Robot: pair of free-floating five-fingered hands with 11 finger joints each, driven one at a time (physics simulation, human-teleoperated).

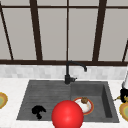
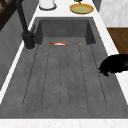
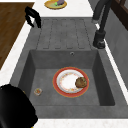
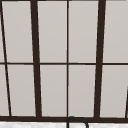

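Two black hands show in the front view. Leftmost, the left hand (image 1: 38, 111) hovers over the ribbed grey draining board (image 1: 42, 96), fingers curled, holding nothing. Further right, a red-rimmed white plate (image 1: 86, 106) with a brown lump of food (image 1: 84, 100) lies in the grey sink basin (image 1: 106, 100). Rightmost, the right hand (image 1: 123, 95) hangs above the white counter (image 1: 115, 86); I cannot tell its finger state.

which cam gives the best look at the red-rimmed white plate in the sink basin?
Right side view: the red-rimmed white plate shows whole from above, a brown lump on its right part. Front view: a red ball covers part of it. Left side view: a sliver past the basin edge.
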